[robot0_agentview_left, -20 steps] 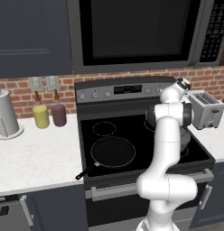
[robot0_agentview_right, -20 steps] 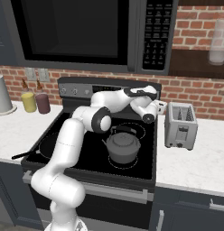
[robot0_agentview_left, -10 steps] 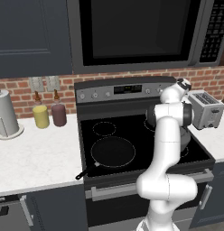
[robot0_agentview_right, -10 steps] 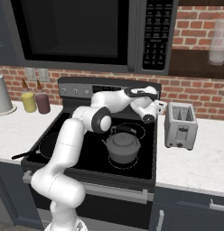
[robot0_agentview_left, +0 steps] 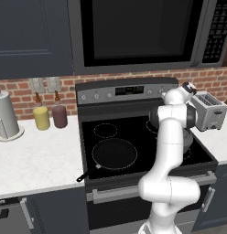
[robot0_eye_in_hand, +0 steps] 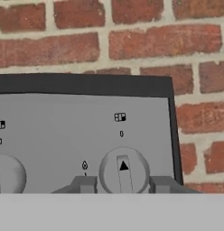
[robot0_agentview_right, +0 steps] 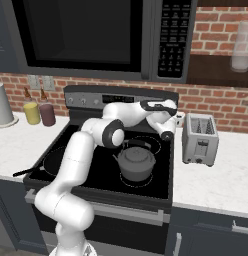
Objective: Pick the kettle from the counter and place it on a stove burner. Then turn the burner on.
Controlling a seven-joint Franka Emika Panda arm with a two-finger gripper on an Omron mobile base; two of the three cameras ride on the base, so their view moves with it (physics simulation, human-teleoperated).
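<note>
Left base view: arm rises from lower right and reaches up to the right end of the stove's back control panel (robot0_agentview_left: 127, 91). The arm's own body blocks the fingers and most of the kettle here. Black glass cooktop (robot0_agentview_left: 133, 141) has a large ring front left and a smaller ring behind it. Toaster (robot0_agentview_left: 210, 111) sits on the counter (robot0_agentview_left: 33, 155) at right. Left counter carries a tall pale grey cylinder (robot0_agentview_left: 5, 114), a yellow bottle (robot0_agentview_left: 41, 116) and a dark red bottle (robot0_agentview_left: 59, 114). Microwave (robot0_agentview_left: 143, 32) hangs above the stove.

Right base view: kettle (robot0_agentview_right: 136, 161) sits upright on the stove burner (robot0_agentview_right: 141, 180) at front right of the cooktop, spout pointing left, handle arched over the lid. Wrist is stretched toward the panel's right end, well above and behind the kettle, not touching it.

Hand view: fingers (robot0_eye_in_hand: 123, 184) are closed in on the rightmost knob (robot0_eye_in_hand: 124, 170) of the grey panel, one tip (robot0_eye_in_hand: 85, 184) at each side of it, touching or nearly so. Knob's raised bar stands vertical, black triangle at its top. Part of a second knob (robot0_eye_in_hand: 7, 173) shows at left. Brick wall (robot0_eye_in_hand: 109, 36) lies behind the panel.
</note>
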